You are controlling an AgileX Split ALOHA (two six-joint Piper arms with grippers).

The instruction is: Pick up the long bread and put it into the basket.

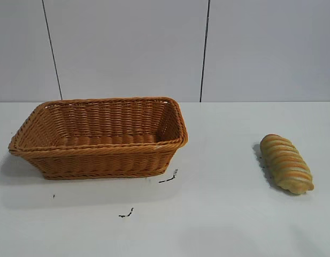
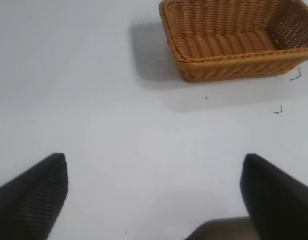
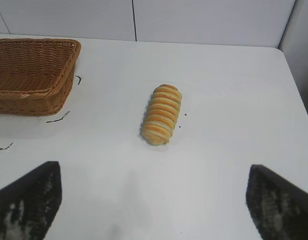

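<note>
Pre-grasp stage: long bread (image 3: pixel 161 114) lying untouched on table (image 1: pixel 229 214), well apart from empty basket (image 1: pixel 100 140). Right gripper (image 3: pixel 154 200) spread wide, holding nothing; left gripper (image 2: pixel 154 195) likewise wide. Next: descend, straddle loaf crosswise.

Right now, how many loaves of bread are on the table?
1. The long bread lies alone on the white table, apart from the basket, which looks empty; nothing appears hidden.

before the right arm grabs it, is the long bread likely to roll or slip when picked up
The long bread lies flat on the table, clear of the basket. Its rounded oval body could probably roll sideways if nudged. The ridged stripes across its top may give the pads some purchase, so slipping seems less likely. It looks light for its size.
</note>
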